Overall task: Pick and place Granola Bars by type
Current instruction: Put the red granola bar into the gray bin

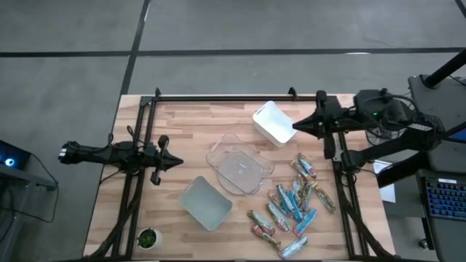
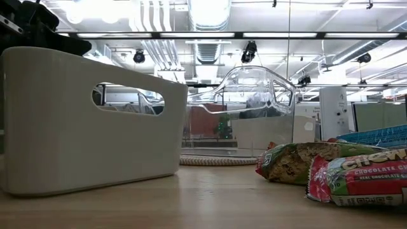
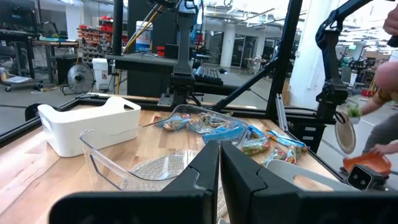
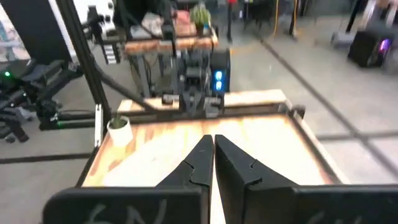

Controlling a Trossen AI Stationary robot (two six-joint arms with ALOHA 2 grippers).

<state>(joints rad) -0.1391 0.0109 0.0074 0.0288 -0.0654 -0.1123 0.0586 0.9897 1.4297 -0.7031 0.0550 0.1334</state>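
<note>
Several granola bars [image 1: 295, 204] in blue, red and greenish-brown wrappers lie scattered flat on the table's near right; two of them show close up in the low view [image 2: 299, 162]. Three bins rest on their bases: a white bin [image 1: 273, 122] at the far middle, a clear bin [image 1: 239, 164] in the centre, a grey-green bin [image 1: 205, 202] nearer. My right gripper [image 1: 295, 127] is shut, raised beside the white bin's right side, empty. My left gripper [image 1: 173, 161] waits shut and level at the table's left, pointing toward the bins [image 3: 149, 168].
A small potted plant [image 1: 148, 238] stands at the near left corner. Black frame rails [image 1: 218, 97] run along the table's far, left and right edges. Bare wood [image 1: 175, 131] lies between the left gripper and the bins. A laptop [image 1: 445, 200] sits off the table's right.
</note>
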